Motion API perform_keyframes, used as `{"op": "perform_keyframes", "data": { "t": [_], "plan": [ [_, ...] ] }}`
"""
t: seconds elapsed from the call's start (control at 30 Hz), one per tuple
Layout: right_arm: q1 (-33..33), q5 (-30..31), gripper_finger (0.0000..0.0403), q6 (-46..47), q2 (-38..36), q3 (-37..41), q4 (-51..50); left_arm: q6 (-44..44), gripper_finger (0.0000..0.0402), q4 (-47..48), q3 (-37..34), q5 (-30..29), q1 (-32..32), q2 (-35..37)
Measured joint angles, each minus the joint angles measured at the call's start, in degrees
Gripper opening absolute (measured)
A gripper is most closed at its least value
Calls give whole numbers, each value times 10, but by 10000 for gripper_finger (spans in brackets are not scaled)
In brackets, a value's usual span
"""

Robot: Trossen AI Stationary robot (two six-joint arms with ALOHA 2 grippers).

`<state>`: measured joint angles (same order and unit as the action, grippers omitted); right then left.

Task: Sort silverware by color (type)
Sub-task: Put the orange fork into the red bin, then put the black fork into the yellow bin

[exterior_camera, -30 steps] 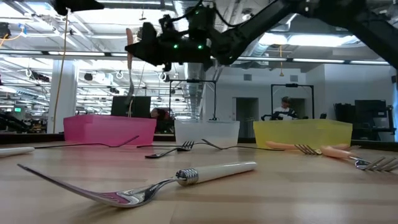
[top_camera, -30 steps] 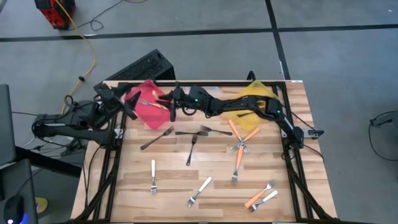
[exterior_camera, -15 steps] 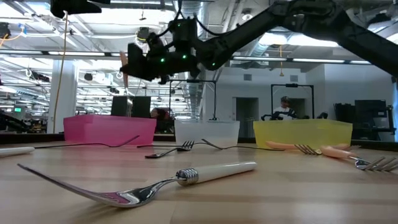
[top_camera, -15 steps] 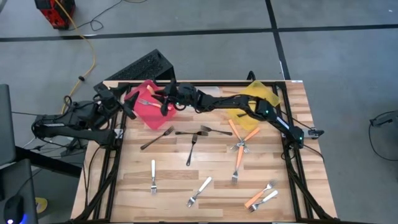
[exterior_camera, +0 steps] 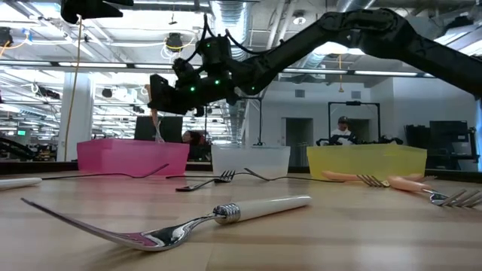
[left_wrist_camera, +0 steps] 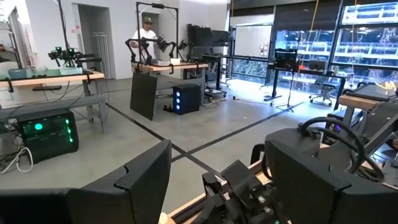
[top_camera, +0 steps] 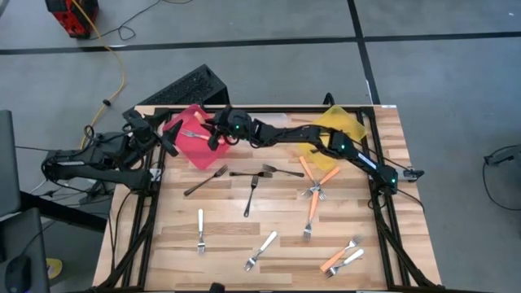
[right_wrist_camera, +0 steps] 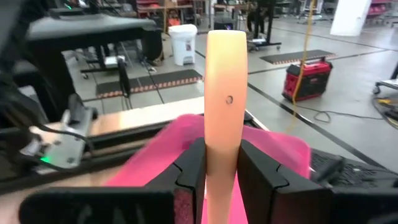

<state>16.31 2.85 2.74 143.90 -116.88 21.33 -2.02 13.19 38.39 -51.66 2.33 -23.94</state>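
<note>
The right end effector (right_wrist_camera: 222, 177) pinches an orange-handled fork (right_wrist_camera: 225, 106), its head hidden below; the red bin (top_camera: 194, 135) lies just beneath. A second ago it hung higher. The left end effector (left_wrist_camera: 214, 180), spread wide, waits beside the worktop (top_camera: 277, 228), empty.

A grey concrete floor (top_camera: 244, 20) crossed by dark lines surrounds the wooden table (top_camera: 285, 260) — a yellow cable (top_camera: 122, 69) trails over it. Beyond, rows of ceiling lights (exterior_camera: 45, 71), workbenches (left_wrist_camera: 46, 78) and a person (left_wrist_camera: 147, 37) standing far off.
</note>
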Motion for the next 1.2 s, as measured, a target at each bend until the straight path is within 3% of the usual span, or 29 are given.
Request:
{"op": "perform_keyframes", "data": {
  "t": [0.63,1.2],
  "plan": [
    [0,1,99,-28,0,0,-46,-4,249,2,0,0,0,0],
    [-1,0,161,-38,0,0,-46,-8,249,4,0,0,0,0]
  ]
}}
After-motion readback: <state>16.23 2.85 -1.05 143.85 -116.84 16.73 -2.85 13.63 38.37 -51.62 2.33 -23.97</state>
